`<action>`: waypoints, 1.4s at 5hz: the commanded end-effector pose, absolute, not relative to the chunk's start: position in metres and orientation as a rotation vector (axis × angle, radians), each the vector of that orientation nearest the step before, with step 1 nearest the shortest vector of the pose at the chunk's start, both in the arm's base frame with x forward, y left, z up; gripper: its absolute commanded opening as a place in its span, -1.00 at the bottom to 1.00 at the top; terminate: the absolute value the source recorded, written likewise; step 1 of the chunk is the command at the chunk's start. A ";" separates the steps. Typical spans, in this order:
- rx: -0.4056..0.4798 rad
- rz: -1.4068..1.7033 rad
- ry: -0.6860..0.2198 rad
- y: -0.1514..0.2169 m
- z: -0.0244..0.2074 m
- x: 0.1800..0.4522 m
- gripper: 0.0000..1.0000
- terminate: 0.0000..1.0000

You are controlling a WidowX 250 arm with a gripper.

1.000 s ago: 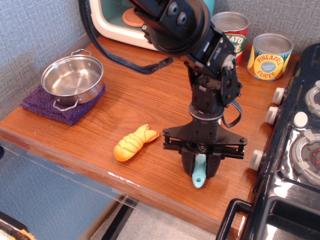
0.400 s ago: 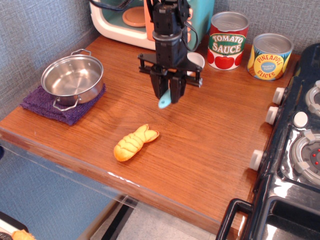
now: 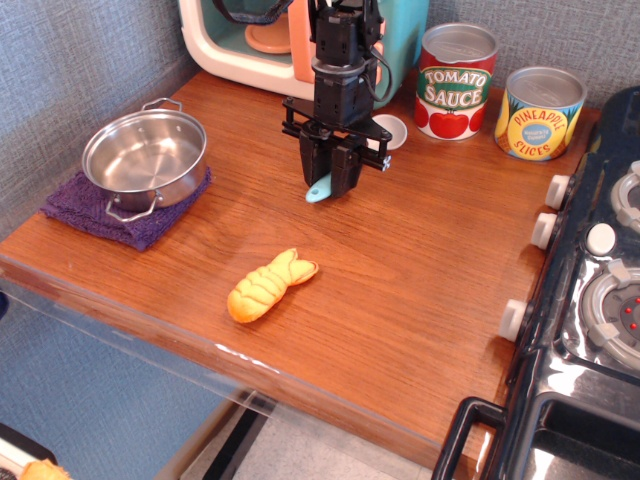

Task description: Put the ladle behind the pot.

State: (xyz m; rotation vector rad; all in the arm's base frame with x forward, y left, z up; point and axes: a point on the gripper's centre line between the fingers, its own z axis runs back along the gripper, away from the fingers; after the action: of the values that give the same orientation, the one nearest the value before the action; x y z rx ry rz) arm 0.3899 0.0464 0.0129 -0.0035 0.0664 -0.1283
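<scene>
The shiny steel pot [image 3: 145, 157] sits on a purple cloth [image 3: 100, 212] at the left of the wooden table. My gripper [image 3: 330, 180] is right of the pot, near the back middle of the table, shut on the ladle [image 3: 320, 188]. The ladle's light blue handle sticks out below the fingers. Its white bowl [image 3: 390, 131] shows behind the gripper to the right. The ladle seems held just above the table.
An orange croissant-like toy [image 3: 270, 285] lies in front of the gripper. A tomato sauce can [image 3: 457, 80] and a pineapple can [image 3: 539, 112] stand at the back right. A toy microwave [image 3: 260, 45] is at the back. A toy stove [image 3: 590, 300] fills the right edge.
My gripper has carried the ladle from the front right of the table to the back middle, and in the last moment moved slightly back and left.
</scene>
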 end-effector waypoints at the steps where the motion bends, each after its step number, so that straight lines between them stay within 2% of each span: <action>1: 0.027 0.010 0.016 0.074 0.022 0.399 -1.00 -1.00; 2: 0.023 0.027 0.022 0.071 0.020 0.396 -1.00 -1.00; 3: 0.023 0.027 0.013 0.065 0.025 0.394 1.00 -1.00; 4: 0.020 -0.021 -0.033 0.058 0.038 0.390 1.00 -1.00; 5: 0.023 -0.096 -0.132 0.047 0.061 0.382 1.00 -1.00; 6: 0.015 -0.109 -0.182 0.035 0.079 0.369 1.00 -1.00; 7: 0.010 -0.104 -0.189 0.030 0.082 0.360 1.00 -1.00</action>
State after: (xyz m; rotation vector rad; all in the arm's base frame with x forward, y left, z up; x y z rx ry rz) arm 0.3535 0.0339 0.0576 0.0009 -0.1148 -0.0951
